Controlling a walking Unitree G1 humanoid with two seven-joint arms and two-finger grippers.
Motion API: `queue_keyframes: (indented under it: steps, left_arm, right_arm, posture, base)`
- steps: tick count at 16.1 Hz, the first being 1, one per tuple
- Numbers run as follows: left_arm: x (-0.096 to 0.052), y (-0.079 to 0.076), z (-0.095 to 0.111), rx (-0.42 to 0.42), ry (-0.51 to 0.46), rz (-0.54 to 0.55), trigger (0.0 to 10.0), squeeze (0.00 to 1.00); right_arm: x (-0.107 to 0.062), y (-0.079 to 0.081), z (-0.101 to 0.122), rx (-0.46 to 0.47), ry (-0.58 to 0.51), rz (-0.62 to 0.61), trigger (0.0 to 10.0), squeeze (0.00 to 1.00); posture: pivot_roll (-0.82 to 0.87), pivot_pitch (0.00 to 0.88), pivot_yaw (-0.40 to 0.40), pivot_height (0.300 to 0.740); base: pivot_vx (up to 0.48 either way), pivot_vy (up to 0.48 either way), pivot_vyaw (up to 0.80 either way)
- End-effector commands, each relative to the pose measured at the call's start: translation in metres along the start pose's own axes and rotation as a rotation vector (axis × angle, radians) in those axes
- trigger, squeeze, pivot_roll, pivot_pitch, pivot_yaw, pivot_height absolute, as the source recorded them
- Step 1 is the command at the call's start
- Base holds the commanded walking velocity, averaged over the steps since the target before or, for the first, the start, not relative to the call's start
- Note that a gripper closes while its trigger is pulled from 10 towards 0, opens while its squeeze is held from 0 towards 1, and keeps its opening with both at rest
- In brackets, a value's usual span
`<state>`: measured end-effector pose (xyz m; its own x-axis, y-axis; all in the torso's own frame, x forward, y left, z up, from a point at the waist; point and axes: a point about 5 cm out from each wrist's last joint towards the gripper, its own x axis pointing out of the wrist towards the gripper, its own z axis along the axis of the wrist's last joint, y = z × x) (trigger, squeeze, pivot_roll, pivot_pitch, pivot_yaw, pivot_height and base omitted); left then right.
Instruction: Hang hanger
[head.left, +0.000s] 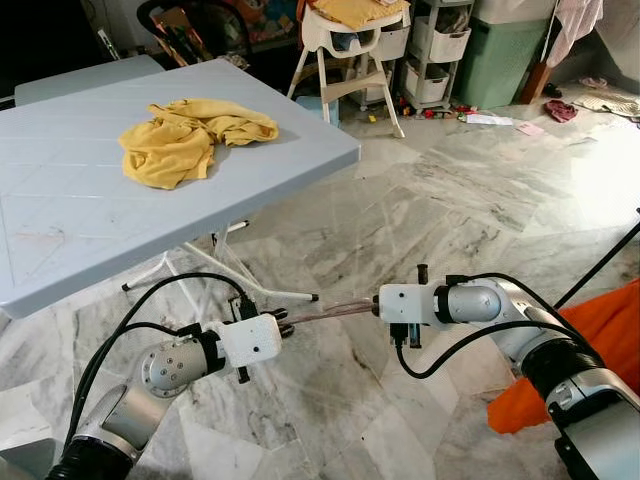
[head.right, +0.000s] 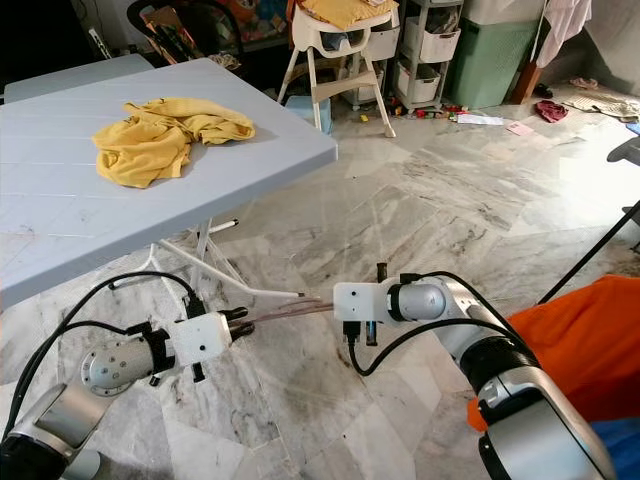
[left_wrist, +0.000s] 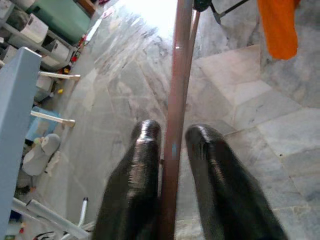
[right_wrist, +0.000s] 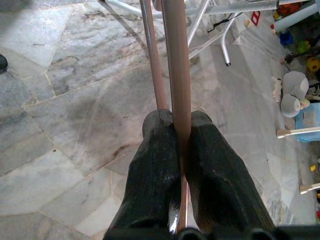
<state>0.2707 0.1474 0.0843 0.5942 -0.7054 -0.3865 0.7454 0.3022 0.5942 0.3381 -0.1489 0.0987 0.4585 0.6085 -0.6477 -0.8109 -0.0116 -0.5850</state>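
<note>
while our right gripper (right_wrist: 181, 130) clamps the hanger (head.left: 330, 313), its long axis runs straight between our left gripper (left_wrist: 172, 150) fingers, loosely closed around it.

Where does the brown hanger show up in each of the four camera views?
Left eye view: the hanger spans low in the middle, between the left gripper and right gripper.
Right eye view: low, left of middle.
Left wrist view: it runs up between the black fingers.
Right wrist view: clamped between the fingers.
Shared landmark: the marble floor.
</note>
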Motion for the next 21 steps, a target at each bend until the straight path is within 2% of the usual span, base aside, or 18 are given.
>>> queue_keyframes:
  steps: [1,5,8,10,12,13,14,18,21]
  left_arm:
    - [0.0,-0.004,-0.005,0.021,0.017,-0.014,10.0,1.0]
    - [-0.004,0.008,-0.011,0.062,0.034,0.061,10.0,1.0]
    - [-0.008,0.01,-0.016,0.085,0.053,0.065,10.0,1.0]
    - [-0.011,0.014,-0.018,0.136,0.06,0.082,10.0,1.0]
    - [-0.012,0.022,-0.016,0.156,0.044,0.125,10.0,1.0]
    - [-0.013,0.028,-0.009,0.146,0.0,0.149,10.0,1.0]
    - [-0.014,0.029,-0.005,0.15,-0.008,0.137,10.0,1.0]
    - [-0.018,0.024,0.004,0.138,-0.04,0.084,10.0,1.0]
    - [-0.022,0.008,0.003,0.097,-0.055,0.035,10.0,1.0]
  right_arm:
    - [0.0,-0.003,0.003,-0.003,-0.023,-0.016,0.0,0.0]
    - [-0.001,0.001,-0.001,0.009,-0.017,-0.014,0.0,0.0]
    - [0.0,0.002,-0.002,0.008,-0.012,-0.012,0.0,0.0]
    - [0.0,0.002,-0.002,0.0,-0.008,-0.005,0.0,0.0]
    - [0.0,0.003,-0.003,-0.004,-0.004,0.0,0.0,0.0]
    - [0.001,0.004,-0.004,-0.004,0.003,0.002,0.0,0.0]
    - [0.001,0.004,-0.005,-0.003,0.016,-0.007,0.0,0.0]
    - [0.003,0.001,-0.01,0.03,0.068,-0.058,0.0,0.0]
    - [0.004,0.003,-0.017,0.04,0.115,-0.079,0.0,0.0]
  posture:
    - [-0.1,0.025,0.047,0.74]
    - [-0.09,0.019,0.047,0.74]
    - [-0.08,0.017,0.044,0.74]
    - [-0.08,0.017,0.039,0.74]
    - [-0.08,0.017,0.035,0.74]
    - [-0.08,0.016,0.034,0.74]
    - [-0.07,0.016,0.032,0.74]
    - [-0.07,0.018,0.033,0.74]
    - [-0.07,0.022,0.032,0.74]
  base:
    - [0.0,0.0,0.0]
    - [0.0,0.0,0.0]
    - [0.0,0.0,0.0]
    - [0.0,0.0,0.0]
    - [0.0,0.0,0.0]
    - [0.0,0.0,0.0]
    - [0.0,0.0,0.0]
    - [0.0,0.0,0.0]
    - [0.0,0.0,0.0]
